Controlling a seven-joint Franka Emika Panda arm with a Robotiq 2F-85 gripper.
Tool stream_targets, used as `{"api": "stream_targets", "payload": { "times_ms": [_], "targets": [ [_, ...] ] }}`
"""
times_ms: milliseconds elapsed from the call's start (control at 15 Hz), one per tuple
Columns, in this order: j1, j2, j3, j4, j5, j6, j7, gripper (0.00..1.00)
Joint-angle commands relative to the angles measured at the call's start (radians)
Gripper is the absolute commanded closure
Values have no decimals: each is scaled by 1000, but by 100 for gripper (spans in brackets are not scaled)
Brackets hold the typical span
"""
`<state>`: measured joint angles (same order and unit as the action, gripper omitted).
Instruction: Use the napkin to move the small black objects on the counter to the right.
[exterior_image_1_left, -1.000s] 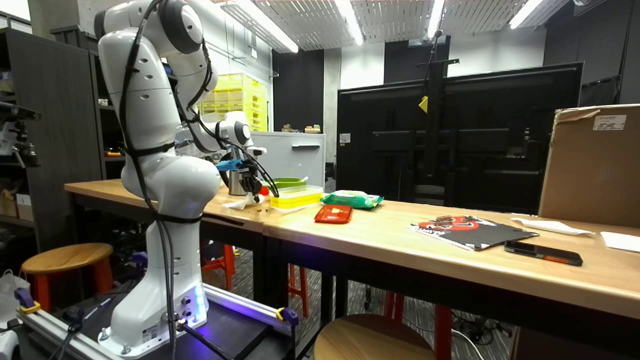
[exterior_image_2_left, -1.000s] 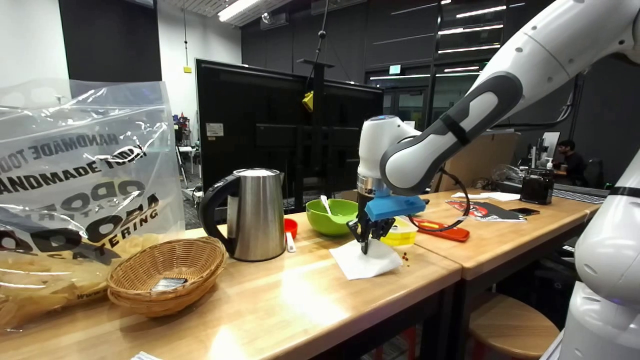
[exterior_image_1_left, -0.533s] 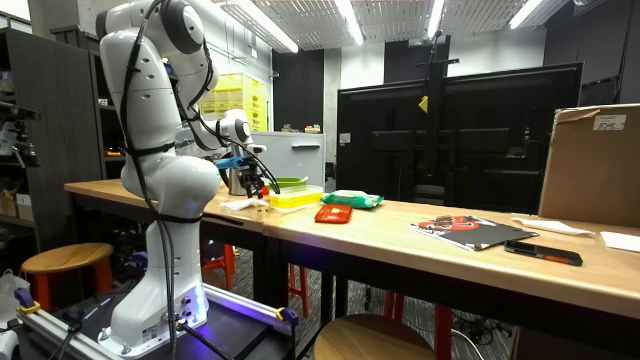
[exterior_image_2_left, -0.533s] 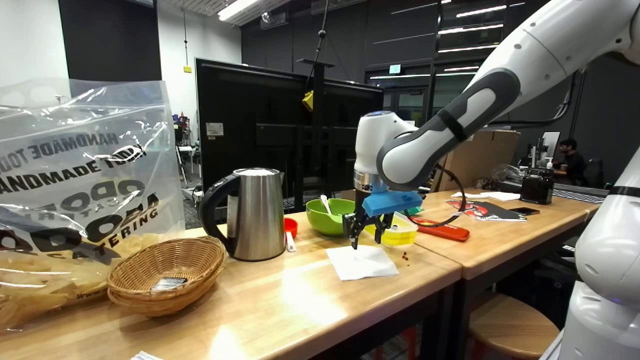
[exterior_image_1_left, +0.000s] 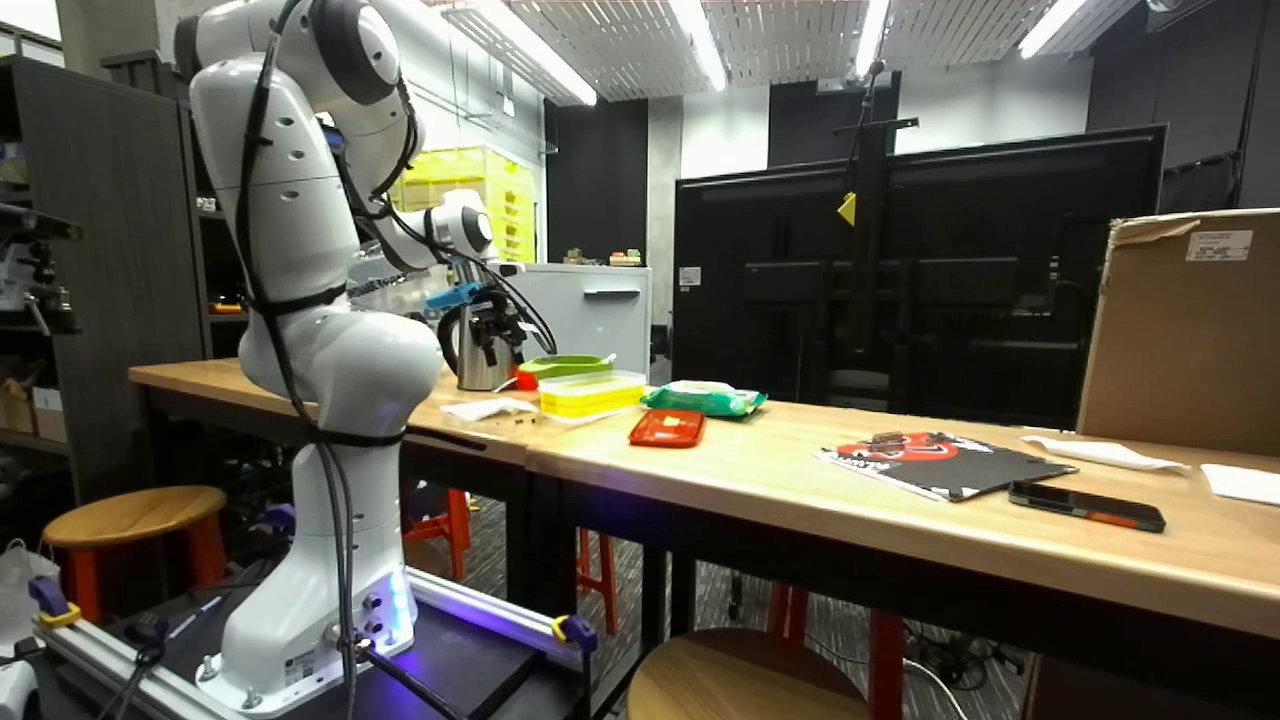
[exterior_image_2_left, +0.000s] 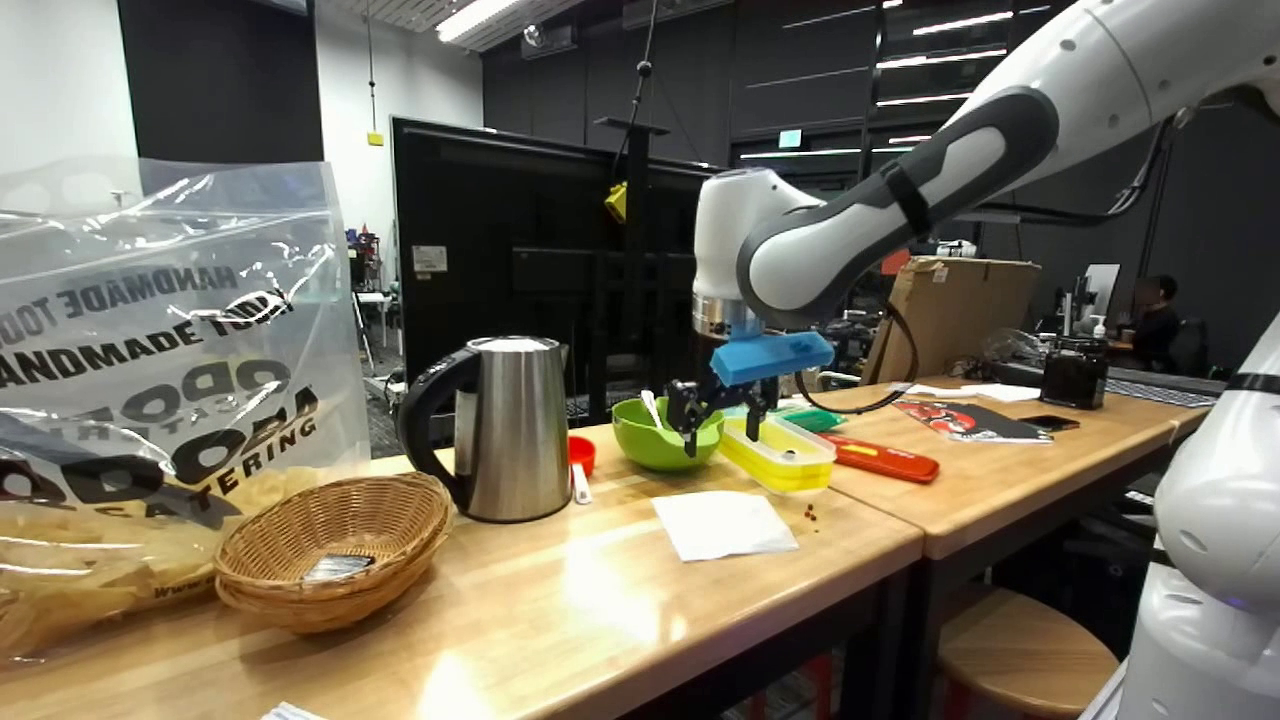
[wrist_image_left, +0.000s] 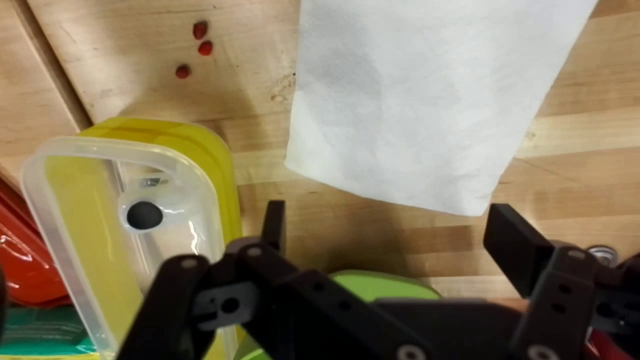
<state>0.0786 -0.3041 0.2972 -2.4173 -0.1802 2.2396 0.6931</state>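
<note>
The white napkin (exterior_image_2_left: 725, 525) lies flat on the wooden counter (exterior_image_2_left: 500, 600); the wrist view shows most of the napkin (wrist_image_left: 420, 100). Just beside it, towards the seam between the worktops, is a loose group of small objects (exterior_image_2_left: 810, 513). These look dark from outside, but dark red up close, where three small objects (wrist_image_left: 205, 48) show apart from the napkin's edge. My gripper (exterior_image_2_left: 722, 443) hangs above the counter, near the napkin's far edge. In the wrist view the gripper (wrist_image_left: 386, 220) is open wide, with bare wood and the rim of a green bowl seen between its fingers.
A yellow plastic container (exterior_image_2_left: 775, 465) and a green bowl (exterior_image_2_left: 660, 452) stand close behind the napkin. A red case (exterior_image_2_left: 890, 460) lies past the container. The steel kettle (exterior_image_2_left: 515, 430), a red cup (exterior_image_2_left: 582, 452) and wicker baskets (exterior_image_2_left: 330, 560) are further along the counter.
A second ago my fingers were close together, down on the wrinkled napkin. They have since spread apart and the arm has risen, leaving the napkin flat. The small objects have not moved.
</note>
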Motion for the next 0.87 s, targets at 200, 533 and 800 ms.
{"api": "stream_targets", "payload": {
  "times_ms": [200,533,800],
  "targets": [
    [25,-7,-5,56,21,-58,-1,0],
    [25,-6,-6,56,21,-59,-1,0],
    [25,-6,-6,56,21,-60,-2,0]
  ]
}}
